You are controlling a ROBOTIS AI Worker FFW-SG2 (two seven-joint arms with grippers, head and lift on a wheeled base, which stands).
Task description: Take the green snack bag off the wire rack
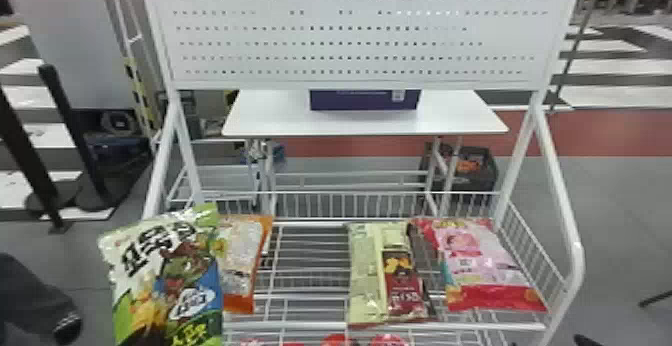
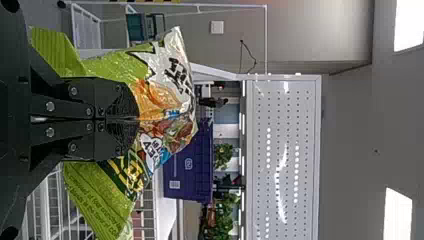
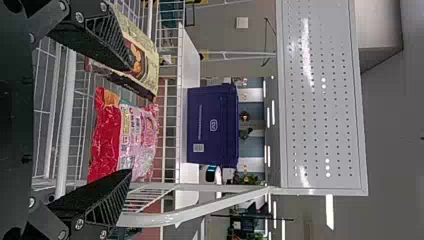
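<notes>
The green snack bag [image 1: 167, 280] hangs tilted at the left front of the wire rack [image 1: 310, 326] in the head view, overlapping the orange-edged bag behind it. In the left wrist view my left gripper [image 2: 134, 120] is shut on the green snack bag [image 2: 117, 67], whose film bulges out on both sides of the closed fingers. My right gripper [image 3: 131, 119] stands open in the right wrist view, nothing between its fingertips, with the rack's bags beyond it.
On the rack lie an orange-edged bag [image 1: 240, 260], a pale green and brown bag [image 1: 390, 275] and a pink and red bag [image 1: 485, 265]. A white perforated panel [image 1: 350, 35] rises behind, above a white shelf [image 1: 280, 115] bearing a purple box [image 1: 365, 100].
</notes>
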